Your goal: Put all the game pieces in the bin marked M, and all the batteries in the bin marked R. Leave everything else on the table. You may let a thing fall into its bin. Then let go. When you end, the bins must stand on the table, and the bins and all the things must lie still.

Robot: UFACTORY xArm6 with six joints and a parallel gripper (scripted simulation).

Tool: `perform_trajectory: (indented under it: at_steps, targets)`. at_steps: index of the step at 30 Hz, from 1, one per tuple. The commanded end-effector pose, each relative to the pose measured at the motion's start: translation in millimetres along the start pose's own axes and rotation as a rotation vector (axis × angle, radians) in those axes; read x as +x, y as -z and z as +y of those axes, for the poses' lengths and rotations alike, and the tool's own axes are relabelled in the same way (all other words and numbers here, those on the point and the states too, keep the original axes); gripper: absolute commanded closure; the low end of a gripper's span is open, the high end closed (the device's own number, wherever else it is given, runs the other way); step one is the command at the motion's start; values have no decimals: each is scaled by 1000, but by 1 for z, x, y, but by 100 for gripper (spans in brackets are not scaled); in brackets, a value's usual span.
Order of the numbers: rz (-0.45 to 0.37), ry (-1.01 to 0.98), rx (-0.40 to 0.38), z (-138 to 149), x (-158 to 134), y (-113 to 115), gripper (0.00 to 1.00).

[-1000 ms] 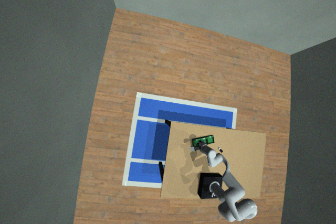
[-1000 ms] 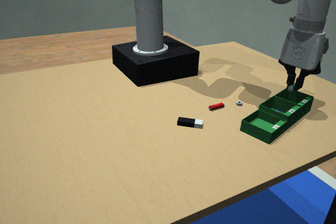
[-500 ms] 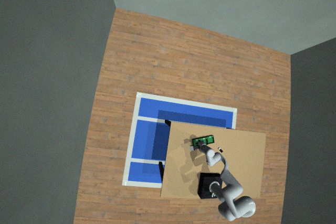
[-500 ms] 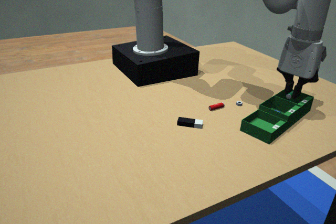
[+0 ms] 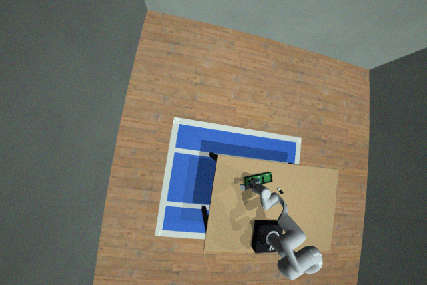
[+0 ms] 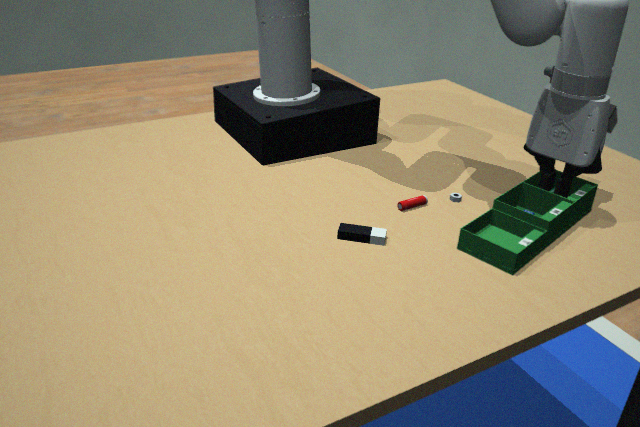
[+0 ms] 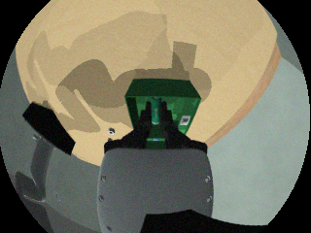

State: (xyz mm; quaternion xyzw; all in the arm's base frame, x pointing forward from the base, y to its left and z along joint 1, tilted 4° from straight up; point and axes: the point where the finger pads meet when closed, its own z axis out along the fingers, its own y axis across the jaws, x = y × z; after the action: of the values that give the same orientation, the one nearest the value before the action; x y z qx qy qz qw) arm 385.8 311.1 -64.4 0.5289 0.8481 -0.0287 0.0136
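Three green bins stand in a row at the table's right: the far bin point(image 6: 568, 188), the middle bin point(image 6: 535, 204) and the near bin point(image 6: 498, 237). Their white labels are too small to read. My gripper point(image 6: 557, 182) reaches down into the far bin, fingertips below its rim. It is shut on a small green piece point(image 7: 155, 115), which shows between the fingers in the wrist view over the bin point(image 7: 162, 100). A red cylindrical battery point(image 6: 412, 202) lies on the table left of the bins. A small blue thing point(image 6: 528, 211) lies in the middle bin.
A grey nut point(image 6: 455, 197) lies next to the battery. A black block with a white end point(image 6: 362, 233) lies nearer the front. The arm's black base point(image 6: 295, 113) stands at the back. The table edge runs in front of the bins.
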Motion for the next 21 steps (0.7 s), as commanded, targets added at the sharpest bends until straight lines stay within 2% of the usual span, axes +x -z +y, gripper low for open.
perform_trajectory:
  at_steps: [1, 11, 12, 21]
  targets:
    - [1, 0, -5, 2, 0, 0, 100]
    - [1, 0, -5, 2, 0, 0, 100]
    - [1, 0, -5, 2, 0, 0, 72]
    - [1, 0, -5, 2, 0, 0, 72]
